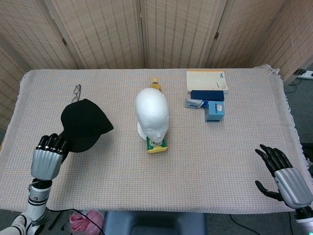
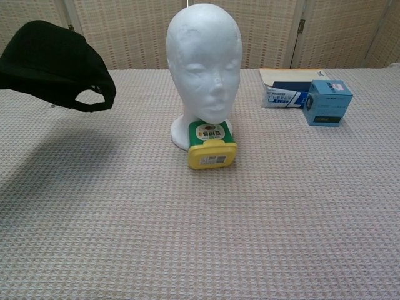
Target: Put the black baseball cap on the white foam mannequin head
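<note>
The black baseball cap (image 1: pixel 83 125) hangs in the air left of the white foam mannequin head (image 1: pixel 152 113), held at its near edge by my left hand (image 1: pixel 47 157). In the chest view the cap (image 2: pixel 55 64) floats at the upper left, level with the mannequin head (image 2: pixel 204 62), and the left hand is out of frame there. The mannequin head stands upright at the table's middle, facing me. My right hand (image 1: pixel 283 177) hovers at the front right corner, fingers spread, holding nothing.
A green and yellow bottle (image 2: pixel 212 145) lies against the mannequin's base. Glasses (image 1: pixel 76 93) lie at the back left. A blue box (image 1: pixel 214 110), a dark box and a booklet (image 1: pixel 206 80) sit at the back right. A folding screen stands behind the table.
</note>
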Robot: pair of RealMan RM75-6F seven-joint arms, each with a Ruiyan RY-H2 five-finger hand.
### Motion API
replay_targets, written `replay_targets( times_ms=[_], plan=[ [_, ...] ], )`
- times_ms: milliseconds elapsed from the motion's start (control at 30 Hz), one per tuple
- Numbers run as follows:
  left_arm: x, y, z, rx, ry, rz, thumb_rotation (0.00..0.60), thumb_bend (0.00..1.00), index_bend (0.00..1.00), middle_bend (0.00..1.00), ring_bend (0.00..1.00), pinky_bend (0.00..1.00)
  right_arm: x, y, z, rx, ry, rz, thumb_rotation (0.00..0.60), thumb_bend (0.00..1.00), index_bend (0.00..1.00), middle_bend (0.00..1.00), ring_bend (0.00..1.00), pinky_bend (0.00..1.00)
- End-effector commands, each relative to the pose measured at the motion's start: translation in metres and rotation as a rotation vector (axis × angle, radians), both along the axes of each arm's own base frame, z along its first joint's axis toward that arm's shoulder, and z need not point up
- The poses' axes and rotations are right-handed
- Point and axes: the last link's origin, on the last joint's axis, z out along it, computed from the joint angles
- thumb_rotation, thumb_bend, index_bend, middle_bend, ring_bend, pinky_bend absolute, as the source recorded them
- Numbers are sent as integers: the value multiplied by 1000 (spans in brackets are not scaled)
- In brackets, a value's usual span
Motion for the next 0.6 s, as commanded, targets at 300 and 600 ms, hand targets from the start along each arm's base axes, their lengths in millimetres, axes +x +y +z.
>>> replay_targets(
  times_ms=[300, 600],
  plan=[
    [15, 12, 40, 117, -48, 4, 600, 422, 629, 651, 490, 575, 0, 0, 0, -3, -1, -3, 600, 255, 0, 0, 0, 0],
    [38, 34, 66, 123, 59, -62, 600, 422, 623, 651, 490, 575, -2, -3, 2, -24, -1, -18, 600, 255, 0, 0, 0, 0]
  ],
)
